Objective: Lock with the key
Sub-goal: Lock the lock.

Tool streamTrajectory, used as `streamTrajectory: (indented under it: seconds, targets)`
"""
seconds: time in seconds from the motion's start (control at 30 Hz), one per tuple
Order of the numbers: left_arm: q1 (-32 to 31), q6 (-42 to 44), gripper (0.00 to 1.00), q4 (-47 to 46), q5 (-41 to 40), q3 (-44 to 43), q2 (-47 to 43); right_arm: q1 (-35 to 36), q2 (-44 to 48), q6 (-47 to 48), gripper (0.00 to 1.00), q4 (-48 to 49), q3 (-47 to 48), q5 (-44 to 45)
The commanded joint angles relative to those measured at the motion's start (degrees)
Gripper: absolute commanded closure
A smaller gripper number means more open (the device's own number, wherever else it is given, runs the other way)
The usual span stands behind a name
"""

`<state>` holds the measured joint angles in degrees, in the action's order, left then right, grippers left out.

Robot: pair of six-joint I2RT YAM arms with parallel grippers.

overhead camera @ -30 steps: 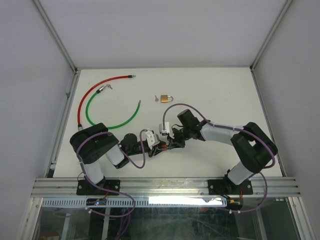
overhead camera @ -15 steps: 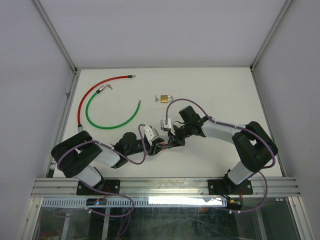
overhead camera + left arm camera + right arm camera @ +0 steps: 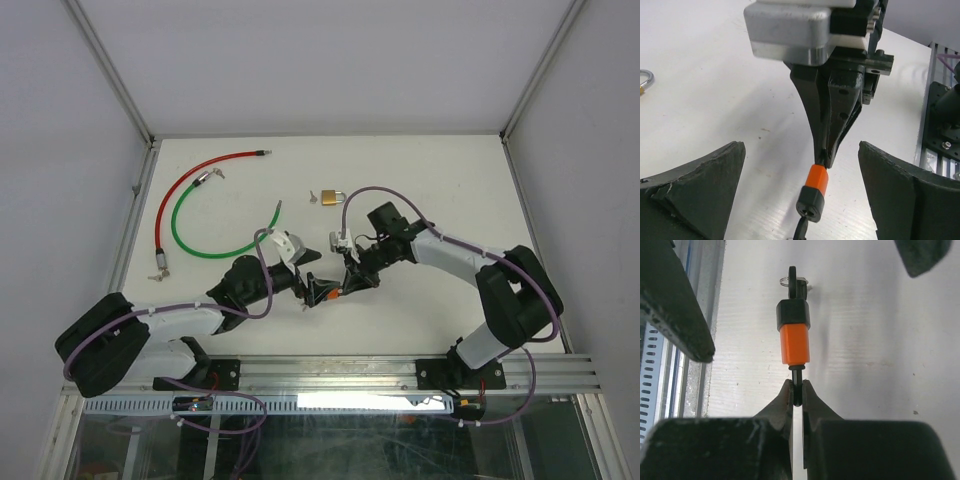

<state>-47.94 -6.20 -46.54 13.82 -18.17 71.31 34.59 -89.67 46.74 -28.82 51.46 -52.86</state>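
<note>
A small lock (image 3: 794, 335) with an orange body and a black end lies level just above the table, seen from overhead as the lock (image 3: 327, 293). My right gripper (image 3: 797, 390) is shut on its thin black shackle. The black key (image 3: 792, 277) sticks out of the lock's far end, with a wire ring on it. In the left wrist view the lock (image 3: 817, 181) and key (image 3: 801, 231) sit between the wide-apart fingers (image 3: 705, 185) of my left gripper (image 3: 800, 147), which is open and touches neither. The right gripper (image 3: 827, 150) faces it.
A brass padlock (image 3: 333, 196) with its own small key (image 3: 313, 197) lies farther back. A red cable (image 3: 190, 185) and a green cable (image 3: 215, 245) curve across the back left. The aluminium rail (image 3: 330, 375) runs along the near edge.
My left gripper has opened and let go of the key end of the lock. The left arm has swung lower and out to the left. The right gripper keeps its hold.
</note>
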Motion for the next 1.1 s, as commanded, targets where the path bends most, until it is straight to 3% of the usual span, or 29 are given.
streamTrajectory:
  seconds: [0.0, 0.37, 1.07]
  targets:
    - [0.2, -4.7, 0.01, 1.7, -2.3, -0.2, -4.0, -2.0, 3.6, 2.7, 1.00, -3.6, 4.0, -3.8]
    - [0.7, -12.2, 0.01, 2.2, -1.4, -0.1, -7.6, -4.2, 4.7, 5.1, 1.00, -8.7, 6.3, -2.0]
    - [1.6, -19.7, 0.01, 2.9, -8.7, 3.0, -11.1, -8.7, 7.1, 4.7, 1.00, -9.6, 6.2, -3.5]
